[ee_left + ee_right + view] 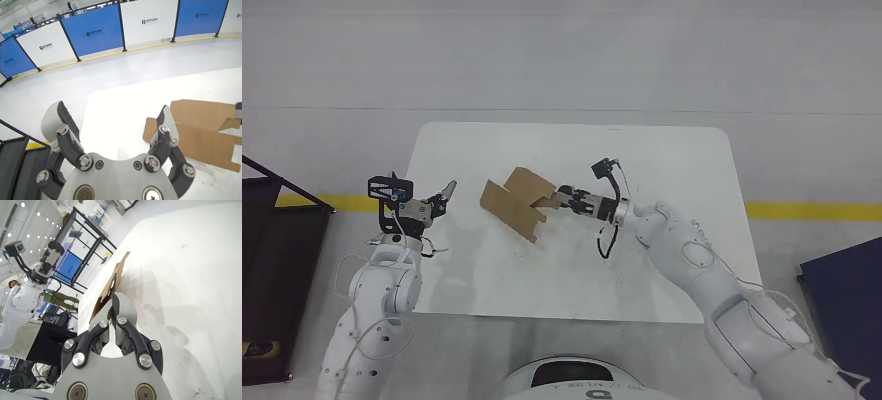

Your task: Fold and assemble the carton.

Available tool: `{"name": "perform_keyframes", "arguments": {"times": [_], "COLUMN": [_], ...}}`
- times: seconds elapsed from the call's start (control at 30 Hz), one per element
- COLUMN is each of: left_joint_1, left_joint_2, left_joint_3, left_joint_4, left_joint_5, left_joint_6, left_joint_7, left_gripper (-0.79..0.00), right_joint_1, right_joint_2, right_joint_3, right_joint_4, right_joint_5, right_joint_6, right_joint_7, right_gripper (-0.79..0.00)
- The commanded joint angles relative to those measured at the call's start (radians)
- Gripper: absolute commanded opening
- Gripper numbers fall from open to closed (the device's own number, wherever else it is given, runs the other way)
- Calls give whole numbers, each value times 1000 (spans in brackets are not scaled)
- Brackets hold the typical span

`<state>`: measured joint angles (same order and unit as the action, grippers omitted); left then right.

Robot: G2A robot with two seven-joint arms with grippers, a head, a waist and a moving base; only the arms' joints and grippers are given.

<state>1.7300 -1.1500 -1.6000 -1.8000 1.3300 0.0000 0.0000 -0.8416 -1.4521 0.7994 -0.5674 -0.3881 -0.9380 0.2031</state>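
While on white table point(542, 280), carton point(510, 198) tight between right jaws; left jaws wide, empty.

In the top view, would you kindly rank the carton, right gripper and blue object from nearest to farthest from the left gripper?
1. Carton, on the table beside the left gripper.
2. Right gripper, clamped on the carton's far side.
3. Blue object, off the table, far right.
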Motion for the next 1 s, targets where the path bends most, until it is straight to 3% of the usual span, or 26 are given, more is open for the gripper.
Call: {"name": "perform_keyframes", "arguments": {"times": [0.0, 0.33, 0.43, 0.57, 0.77, 0.97], "left_joint_1": [0, 0, -20, -67, -105, -144], "left_joint_2": [0, -1, -9, -14, -17, -19], "left_joint_3": [0, 3, -3, -12, 17, 28], "left_joint_4": [0, 5, 78, 186, 252, 309], "left_joint_5": [0, -26, -240, -550, -978, -1483], "left_joint_6": [0, -7, -56, -186, -386, -424], "left_joint_7": [0, -3, -68, -229, -465, -724], "left_gripper": [0, 0, 0, 0, 0, 0], "right_joint_1": [-19, -220, -290, -359, -406, -413], "right_joint_2": [15, 94, 112, 126, 134, 137], "right_joint_3": [22, 176, 225, 270, 296, 311], "right_joint_4": [-39, -372, -476, -582, -669, -684], "right_joint_5": [-31, -247, -322, -413, -495, -513], "right_joint_6": [-3, 61, 84, 119, 109, 78], "right_joint_7": [-51, -326, -400, -487, -578, -611], "right_gripper": [-785, -785, -785, -785, -785, -785]}}
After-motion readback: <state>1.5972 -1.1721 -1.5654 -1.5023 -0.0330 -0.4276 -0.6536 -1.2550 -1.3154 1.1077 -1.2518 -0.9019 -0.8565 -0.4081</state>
